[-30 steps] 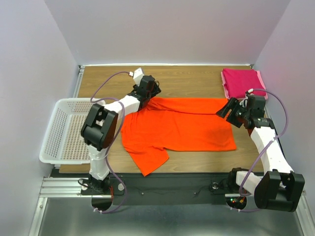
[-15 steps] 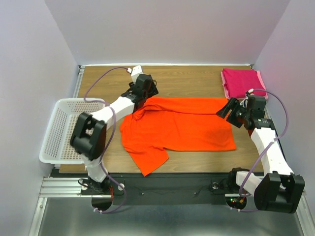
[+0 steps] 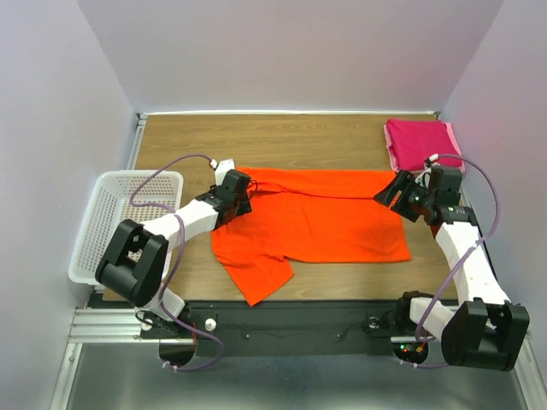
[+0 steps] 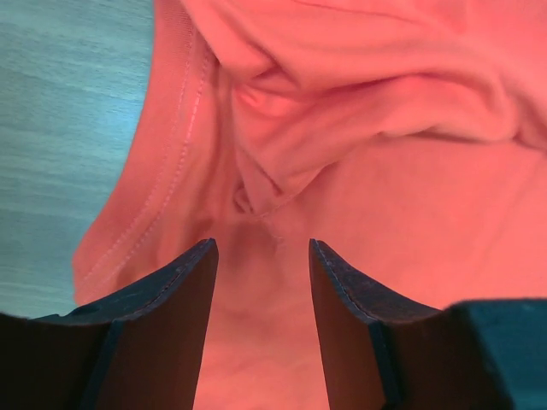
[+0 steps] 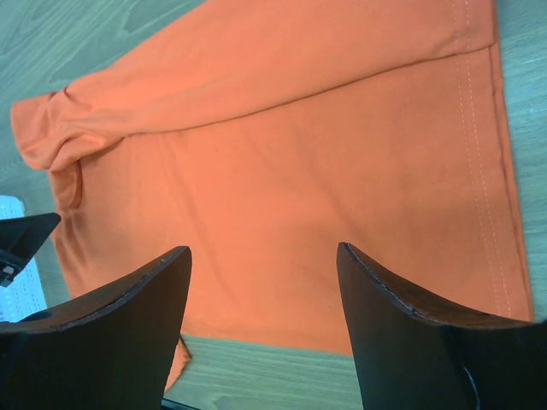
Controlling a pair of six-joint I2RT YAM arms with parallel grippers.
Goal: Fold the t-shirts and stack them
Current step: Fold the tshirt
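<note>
One white lattice basket (image 3: 109,224) is seen at the left edge of the table (image 3: 316,137). Two t-shirts are counted. The left gripper (image 3: 243,200) is lowered onto the left end of the one orange t-shirt (image 3: 333,224). This shirt is spread across the middle of the table with its far edge folded over. The left jaws are parted, with bunched cloth lying between and just ahead of the fingertips (image 4: 192,269), and nothing is pinched. The right gripper (image 3: 393,190) is held over the shirt's right end, jaws spread wide and empty. One magenta t-shirt (image 3: 419,141) is laid folded in the far right corner, near the orange shirt's far right corner.
</note>
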